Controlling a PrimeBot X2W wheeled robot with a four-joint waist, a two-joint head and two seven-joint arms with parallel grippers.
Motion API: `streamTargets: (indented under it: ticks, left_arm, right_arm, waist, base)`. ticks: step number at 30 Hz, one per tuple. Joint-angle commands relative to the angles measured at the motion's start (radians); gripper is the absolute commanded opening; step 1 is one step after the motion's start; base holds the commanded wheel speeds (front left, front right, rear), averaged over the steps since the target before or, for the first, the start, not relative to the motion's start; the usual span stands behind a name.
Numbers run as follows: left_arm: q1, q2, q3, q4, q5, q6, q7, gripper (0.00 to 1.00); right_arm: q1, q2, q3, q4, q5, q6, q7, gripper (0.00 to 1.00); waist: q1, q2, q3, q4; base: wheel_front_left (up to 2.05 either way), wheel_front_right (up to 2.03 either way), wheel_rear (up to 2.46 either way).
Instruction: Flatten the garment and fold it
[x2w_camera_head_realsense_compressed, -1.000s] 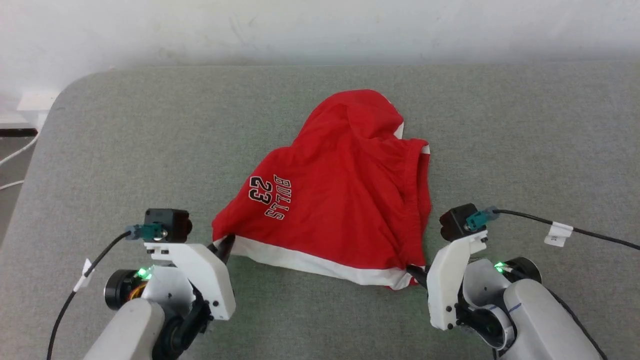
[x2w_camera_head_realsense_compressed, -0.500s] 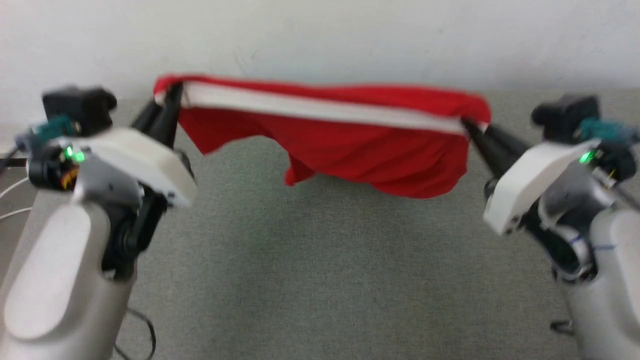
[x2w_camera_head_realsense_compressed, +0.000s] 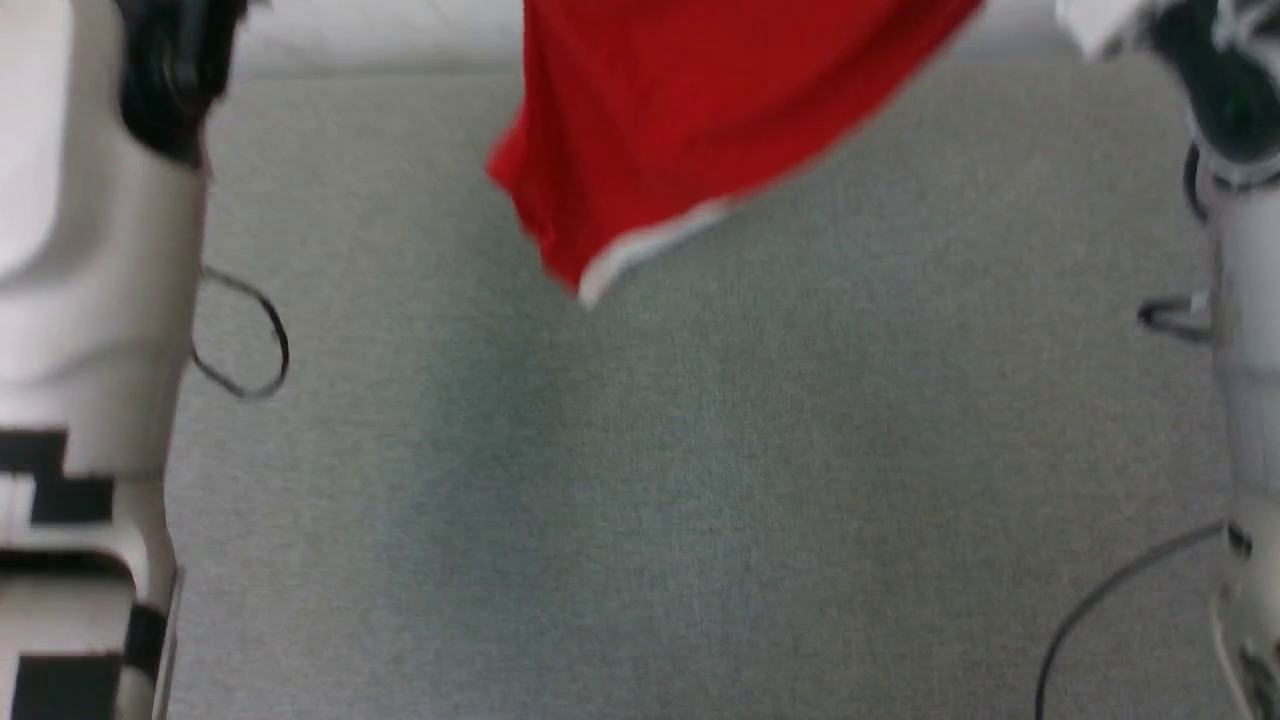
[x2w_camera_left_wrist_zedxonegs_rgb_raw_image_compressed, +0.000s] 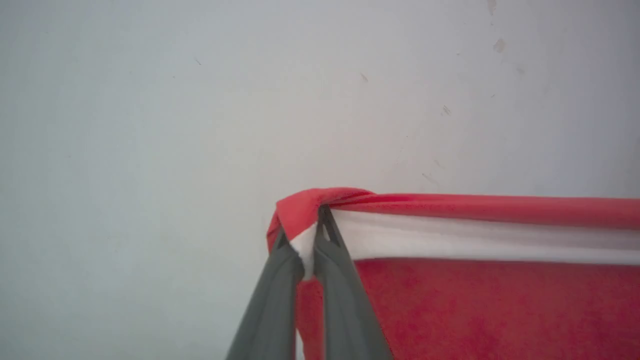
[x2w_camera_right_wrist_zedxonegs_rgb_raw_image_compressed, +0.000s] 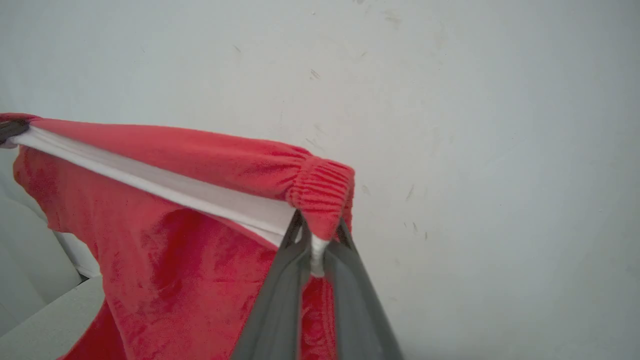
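The shorts (x2w_camera_head_realsense_compressed: 690, 110) hang in the air above the grey table (x2w_camera_head_realsense_compressed: 700, 480), stretched between both arms in front of a pale wall (x2w_camera_left_wrist_zedxonegs_rgb_raw_image_compressed: 175, 100). The left gripper (x2w_camera_left_wrist_zedxonegs_rgb_raw_image_compressed: 306, 242) is clenched on one end of the white hem (x2w_camera_left_wrist_zedxonegs_rgb_raw_image_compressed: 475, 242). The right gripper (x2w_camera_right_wrist_zedxonegs_rgb_raw_image_compressed: 319, 237) pinches the other end, under gathered red fabric.

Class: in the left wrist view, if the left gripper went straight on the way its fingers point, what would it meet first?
Past the white hem band of the soft red shorts, pinched in the left gripper, only the pale scuffed wall lies ahead; how far is unclear.
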Motion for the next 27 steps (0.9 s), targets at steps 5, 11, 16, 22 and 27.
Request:
streamTargets:
  ticks: [5,11,16,22,27]
  left_arm:
    - [-0.149,-0.022,0.015,0.2,0.031,-0.002,-0.118,0.0]
    - [-0.224,-0.057,0.025,0.384,0.024,-0.024,-0.242,0.0]
    - [-0.191,-0.093,0.036,0.528,-0.009,-0.059,-0.307,0.0]
    - [-0.079,-0.135,0.062,0.637,-0.058,-0.113,-0.371,0.0]
    - [0.071,-0.137,0.072,0.64,-0.065,-0.151,-0.397,0.0]
  right_arm:
    - [-0.174,-0.004,-0.003,0.192,-0.019,-0.004,-0.164,0.0]
    - [-0.265,0.022,0.048,0.384,-0.028,-0.004,-0.336,0.0]
    - [-0.254,0.055,0.122,0.54,0.012,-0.004,-0.413,0.0]
    - [-0.141,0.053,0.261,0.621,0.075,-0.004,-0.468,0.0]
    - [0.033,-0.004,0.365,0.57,0.142,-0.004,-0.52,0.0]
  waist:
    - [-0.0002,-0.0001,0.183,-0.06]
    - [-0.0002,-0.0001,0.235,-0.072]
    - [-0.0002,-0.0001,0.25,-0.072]
    - [-0.0002,-0.0001,0.199,-0.048]
    - [-0.0002,-0.0001,0.107,-0.02]
  base:
    - [0.0,0.0,0.0]
    - [0.0,0.0,0.0]
    - [0.0,0.0,0.0]
    - [0.0,0.0,0.0]
    - [0.0,0.0,0.0]
